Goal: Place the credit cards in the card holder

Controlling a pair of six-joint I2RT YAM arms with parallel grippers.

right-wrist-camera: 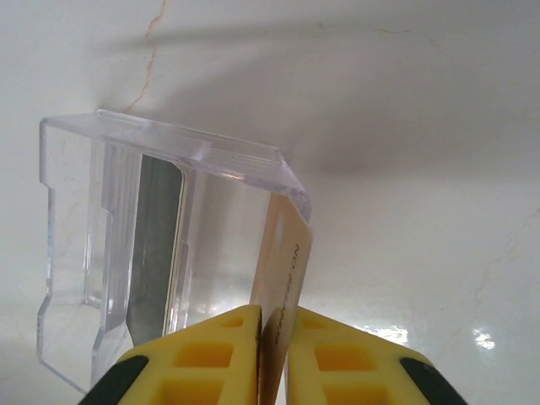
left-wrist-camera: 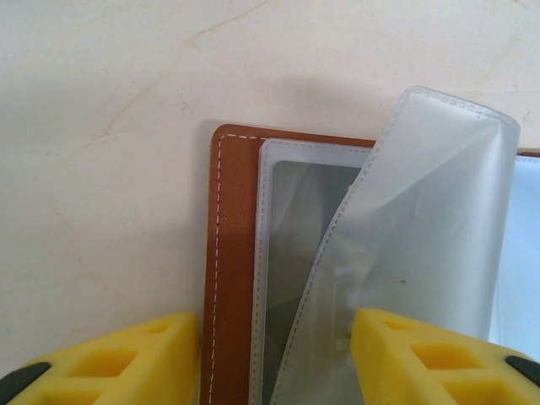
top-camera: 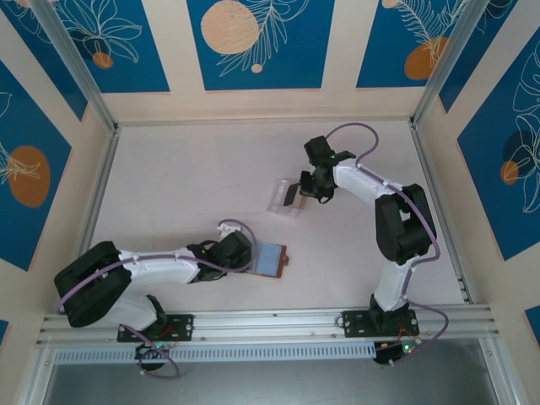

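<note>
The card holder [top-camera: 272,258] lies open on the table, brown leather [left-wrist-camera: 229,253] with pale translucent pockets. One pocket sleeve [left-wrist-camera: 430,219] curls upward. My left gripper [left-wrist-camera: 277,363] is open and straddles the holder's brown edge and the sleeves, its right finger [left-wrist-camera: 422,359] against the raised sleeve. My right gripper [right-wrist-camera: 272,354] is shut on a pale yellow credit card [right-wrist-camera: 285,266], held on edge beside the corner of a clear plastic stand [right-wrist-camera: 126,253]. A dark credit card [right-wrist-camera: 156,245] stands in one of the stand's slots. In the top view the right gripper [top-camera: 305,187] is at the stand [top-camera: 283,200].
Pale marbled tabletop [top-camera: 186,186] surrounds both objects. Metal frame rails [top-camera: 101,186] and patterned blue walls enclose the table on three sides. The arm bases [top-camera: 253,325] sit on the near rail.
</note>
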